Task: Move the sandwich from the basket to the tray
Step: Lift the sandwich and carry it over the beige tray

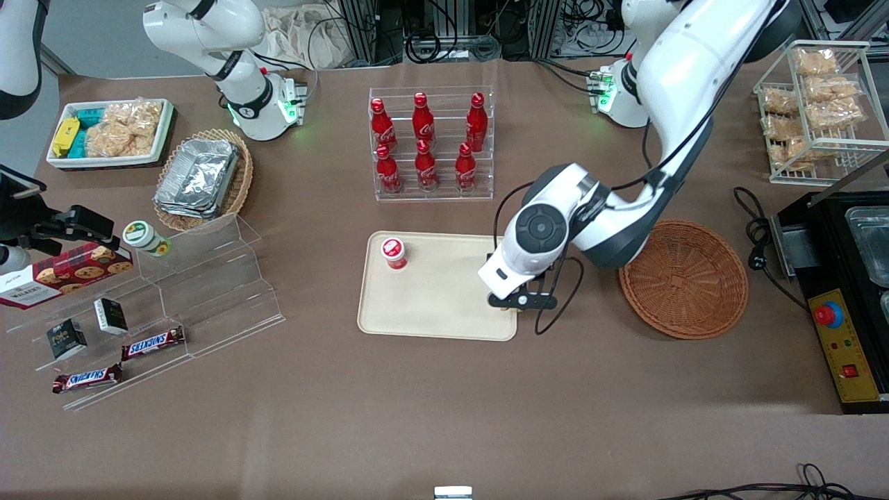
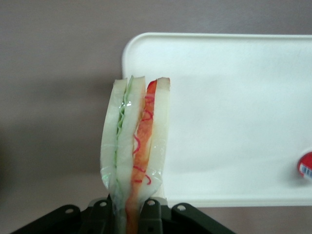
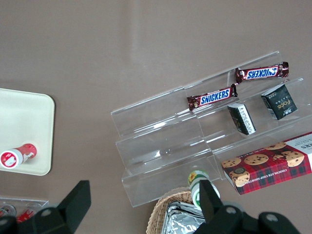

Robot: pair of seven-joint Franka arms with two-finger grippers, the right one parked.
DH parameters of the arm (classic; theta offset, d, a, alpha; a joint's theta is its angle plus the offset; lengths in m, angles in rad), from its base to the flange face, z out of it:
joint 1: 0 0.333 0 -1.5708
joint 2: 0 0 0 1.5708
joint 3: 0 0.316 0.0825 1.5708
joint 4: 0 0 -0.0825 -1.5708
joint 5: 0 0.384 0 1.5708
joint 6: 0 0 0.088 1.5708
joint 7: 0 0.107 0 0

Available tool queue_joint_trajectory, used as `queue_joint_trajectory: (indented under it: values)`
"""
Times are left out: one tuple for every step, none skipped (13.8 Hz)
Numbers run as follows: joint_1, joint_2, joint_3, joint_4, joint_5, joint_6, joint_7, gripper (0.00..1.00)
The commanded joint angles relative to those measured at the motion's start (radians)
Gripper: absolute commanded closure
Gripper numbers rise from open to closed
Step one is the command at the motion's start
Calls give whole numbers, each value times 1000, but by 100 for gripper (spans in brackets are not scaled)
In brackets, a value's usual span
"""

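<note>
While I watched from my station, the brown table [image 1: 444, 417] filled the front view, with the left arm [image 1: 667, 125] reaching down across it. Next in size, the tray [image 1: 437, 305] lay flat near the middle of the table, and the basket [image 1: 684, 278] sat beside it toward the working arm's end, apart from the tray's edge. I saw nothing lying in the basket. On the tray, a small red-capped bottle [image 1: 394, 252] rested near the corner closest to the rack of red bottles [image 1: 430, 142]. The gripper [image 1: 521, 300] hung over the tray's edge nearest the basket, close to the corner nearer the front camera. From the wrist camera I saw its fingers [image 2: 151, 214] closed narrowly on the sandwich [image 2: 136, 151], clamping the wedge at one end. The sandwich stood on edge, its green and orange-red layers facing the camera, over the tray's rounded corner [image 2: 134, 46], partly above bare table.
</note>
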Motion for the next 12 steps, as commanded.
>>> queue_joint_trajectory:
  values:
    - [-33,83,5,50,51,53,-25,100]
    - [-33,94,5,47,60,64,-26,100]
    - [-33,103,5,47,59,66,-26,100]
    - [-33,106,5,49,51,66,-26,76]
    - [-31,108,5,47,51,66,-26,60]
    - [-31,108,7,44,60,66,-21,1]
    - [-31,106,5,46,59,67,-21,0]
    - [-31,102,5,49,59,66,-23,0]
    - [-25,91,5,47,57,61,-23,0]
    - [-19,80,5,46,56,54,-23,0]
    - [-19,50,5,41,56,38,-23,0]
    - [-19,19,5,38,56,2,-23,0]
